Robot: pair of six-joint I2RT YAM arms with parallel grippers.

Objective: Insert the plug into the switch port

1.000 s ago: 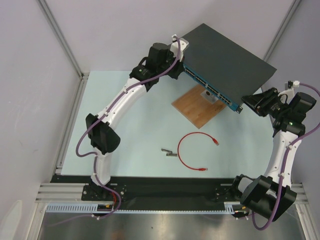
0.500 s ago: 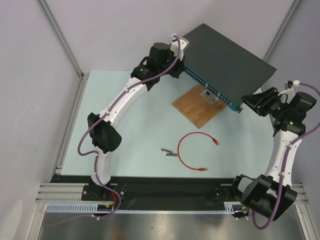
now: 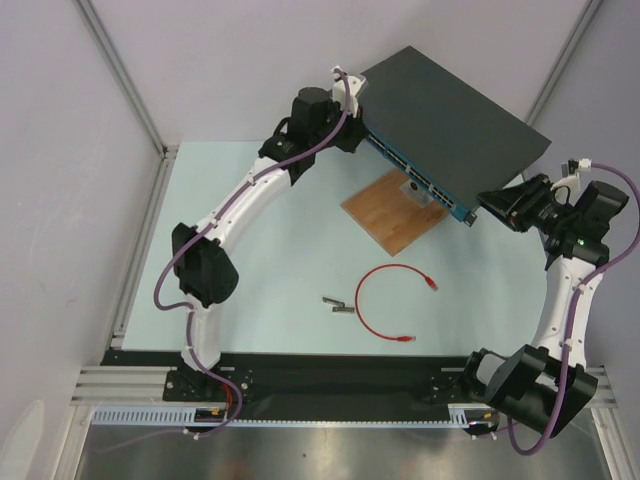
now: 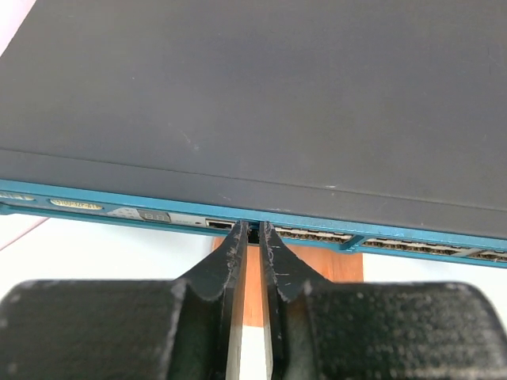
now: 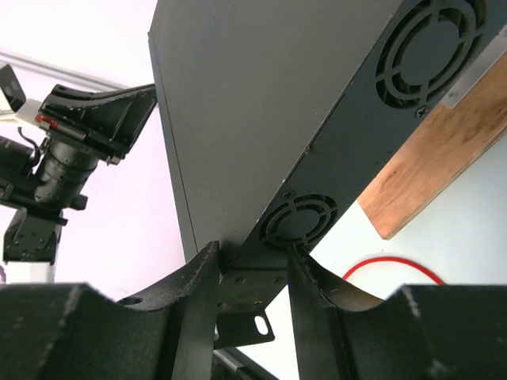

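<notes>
Found the plug (image 3: 431, 283) loose on the mat (image 3: 270, 260) near grey metal pieces (image 3: 339, 303), well apart from the switch port (image 3: 412, 172). Saw right gripper (image 5: 252, 265) clamped on network switch (image 3: 450, 110) corner. Could not tell whether the near-closed left gripper (image 4: 252, 231) pinched anything. Noted wooden board (image 3: 385, 215) beneath.

Most of the table (image 3: 270, 250) lies open, with only the red cable (image 3: 360, 303) and small grey pieces (image 3: 338, 304) towards its near edge. At the far right the switch (image 3: 455, 115) and wooden board (image 3: 385, 215) block the way. The left gripper (image 4: 252, 237) crowds the left end of the port face and the right gripper (image 5: 252, 261) straddles the right corner.
</notes>
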